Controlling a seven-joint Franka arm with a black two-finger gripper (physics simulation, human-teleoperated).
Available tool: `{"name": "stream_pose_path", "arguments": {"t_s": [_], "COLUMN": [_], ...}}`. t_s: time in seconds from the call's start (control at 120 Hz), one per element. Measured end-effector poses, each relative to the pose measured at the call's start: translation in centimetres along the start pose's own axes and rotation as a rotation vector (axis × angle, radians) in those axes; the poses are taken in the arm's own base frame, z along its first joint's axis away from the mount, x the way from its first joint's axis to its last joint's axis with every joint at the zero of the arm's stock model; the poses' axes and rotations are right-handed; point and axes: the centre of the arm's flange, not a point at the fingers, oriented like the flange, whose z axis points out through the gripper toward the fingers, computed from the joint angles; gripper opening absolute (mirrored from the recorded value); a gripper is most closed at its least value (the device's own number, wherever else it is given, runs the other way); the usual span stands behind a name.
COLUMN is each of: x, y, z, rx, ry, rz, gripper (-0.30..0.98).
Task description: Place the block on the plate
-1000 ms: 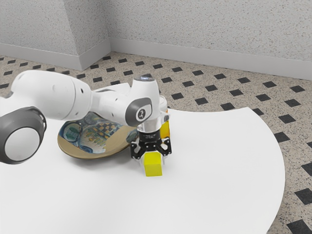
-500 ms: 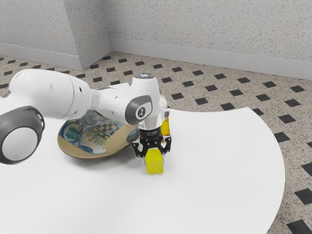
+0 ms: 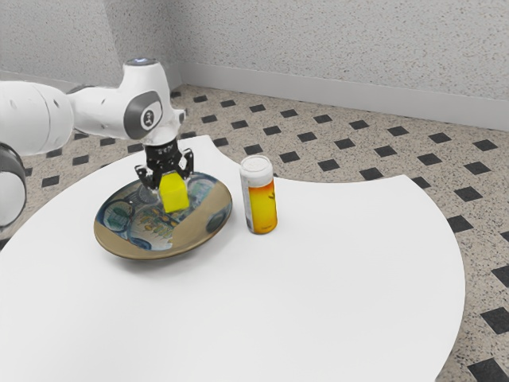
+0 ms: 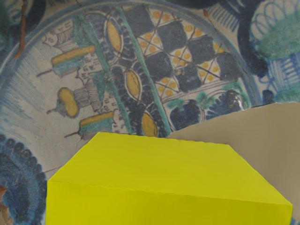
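Across the white counter [image 3: 334,294], the arm [image 3: 103,111] is now reaching over the plate [image 3: 151,253], having moved from the bare part near the orange container [image 3: 259,203]. The plate is staying in its place, and the container is standing upright beside it, now uncovered. The jaws are pinching the yellow block [image 3: 174,195], which is now hanging over the plate. So the carrying is probably ending, and gentle lowering and release are remaining.
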Motion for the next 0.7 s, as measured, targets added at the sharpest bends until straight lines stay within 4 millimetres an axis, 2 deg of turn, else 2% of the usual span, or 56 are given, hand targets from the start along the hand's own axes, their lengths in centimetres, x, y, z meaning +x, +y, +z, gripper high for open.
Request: {"name": "stream_pose_path", "arguments": {"t_s": [0.092,0.192,0.342,0.442,0.508,0.575,0.617,0.7], "x": [1.8,2.3,2.5,2.4,2.1,0.6,-1.2,-6.4], "y": [-0.3,-0.5,-0.7,-0.7,-0.6,-0.5,-0.6,-0.7], "z": [3.4,5.1,5.4,4.4,1.9,-2.6,-7.3,-17.2], "rx": [0.024,0.034,0.033,0.023,0.006,-0.012,-0.031,-0.071], "ry": [-0.031,-0.052,-0.06,-0.053,-0.032,-0.011,0.015,0.081], "rz": [-0.026,-0.036,-0.043,-0.042,-0.035,-0.009,0.032,0.173], "gripper": [0.34,0.34,0.47,0.55,0.58,0.61,0.62,0.64]}}
